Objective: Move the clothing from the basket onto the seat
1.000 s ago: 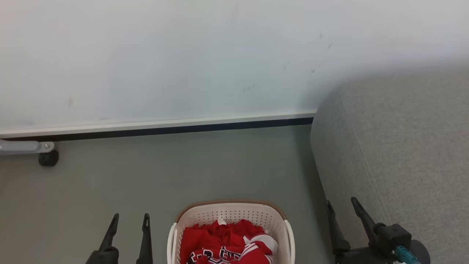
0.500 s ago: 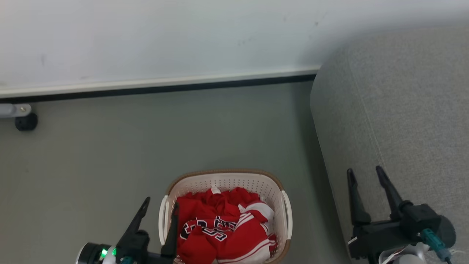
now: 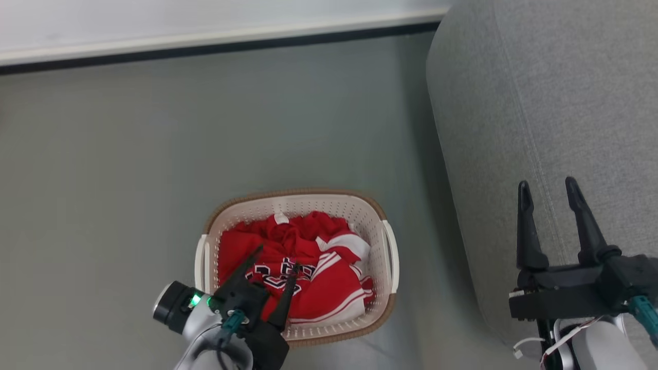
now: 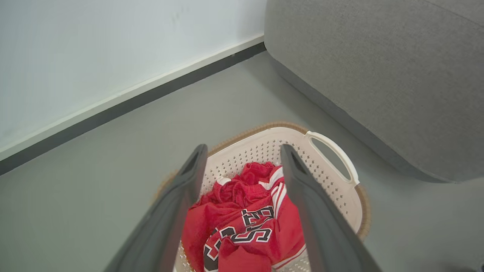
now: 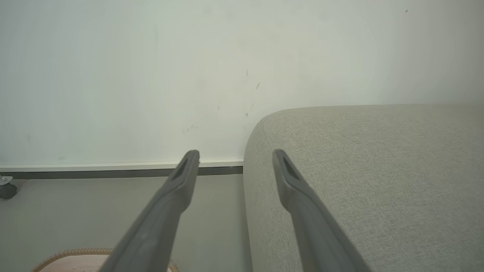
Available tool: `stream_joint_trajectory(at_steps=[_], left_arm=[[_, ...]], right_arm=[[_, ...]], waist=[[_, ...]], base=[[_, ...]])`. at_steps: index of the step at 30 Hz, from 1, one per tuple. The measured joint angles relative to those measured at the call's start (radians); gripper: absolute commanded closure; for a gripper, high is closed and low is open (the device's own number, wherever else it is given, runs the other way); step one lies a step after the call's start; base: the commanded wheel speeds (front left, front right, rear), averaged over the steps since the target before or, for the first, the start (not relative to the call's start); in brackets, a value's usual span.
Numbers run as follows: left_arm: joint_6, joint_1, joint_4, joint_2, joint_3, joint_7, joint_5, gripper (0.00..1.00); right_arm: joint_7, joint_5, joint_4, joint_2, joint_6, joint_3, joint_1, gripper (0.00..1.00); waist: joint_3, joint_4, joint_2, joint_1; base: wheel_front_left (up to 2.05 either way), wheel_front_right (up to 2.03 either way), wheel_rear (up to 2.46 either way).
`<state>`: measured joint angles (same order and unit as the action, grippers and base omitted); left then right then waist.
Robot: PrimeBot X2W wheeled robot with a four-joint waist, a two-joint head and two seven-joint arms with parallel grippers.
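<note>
left hand: dark two-finger left hand [image 3: 277, 257], lower centre-left of the head frame. Fingers spread, released, nothing between them. Tips sit over the lettered part of the clothing; can't tell if they touch.
left wrist frame: both fingers bracket the clothing, pointing down into the basket.
right hand: dark two-finger right hand [image 3: 546, 183], lower right of the head frame. Fingers spread, released, empty. Tips over the sofa edge, by the stitched seam.
clothing: crumpled red sports clothing with white stripe trim [image 3: 329, 280], all inside the basket. Black-and-white lettered jersey lower left of the pile, white-banded piece upper right.
basket: cream-white perforated plastic basket with brown rim [image 3: 329, 204], standing on the floor, lower centre of the head frame. Near the sofa, not touching it.
sofa: large grey fabric sofa with rounded edge [image 3: 540, 92], fills the right side of the head frame. No clothing on it.
floor: plain grey floor [image 3: 128, 169], left and centre.
skirting: white skirting board over a black strip [image 3: 205, 38], top of the frame.
</note>
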<state>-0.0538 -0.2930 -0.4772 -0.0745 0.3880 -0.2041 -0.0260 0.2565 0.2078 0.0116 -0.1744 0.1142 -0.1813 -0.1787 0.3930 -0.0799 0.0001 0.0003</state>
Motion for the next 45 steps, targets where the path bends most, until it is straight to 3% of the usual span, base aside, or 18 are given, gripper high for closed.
stream_joint_trajectory(at_steps=[22, 45], left_arm=[[-0.038, -0.261, -0.219, 0.023, 0.173, 0.018, 0.094, 0.00], [-0.052, -0.530, -0.404, 0.027, 0.208, 0.100, 0.106, 0.00]], right_arm=[[0.000, -0.040, -0.144, 0.005, -0.002, 0.011, -0.222, 0.00], [0.001, -0.092, -0.216, 0.013, -0.010, 0.015, -0.383, 0.00]], waist=[[0.311, -0.053, 0.0001, -0.0001], [0.623, -0.081, 0.0001, -0.0001]], base=[[0.00, 0.00, 0.00], [0.00, 0.00, 0.00]])
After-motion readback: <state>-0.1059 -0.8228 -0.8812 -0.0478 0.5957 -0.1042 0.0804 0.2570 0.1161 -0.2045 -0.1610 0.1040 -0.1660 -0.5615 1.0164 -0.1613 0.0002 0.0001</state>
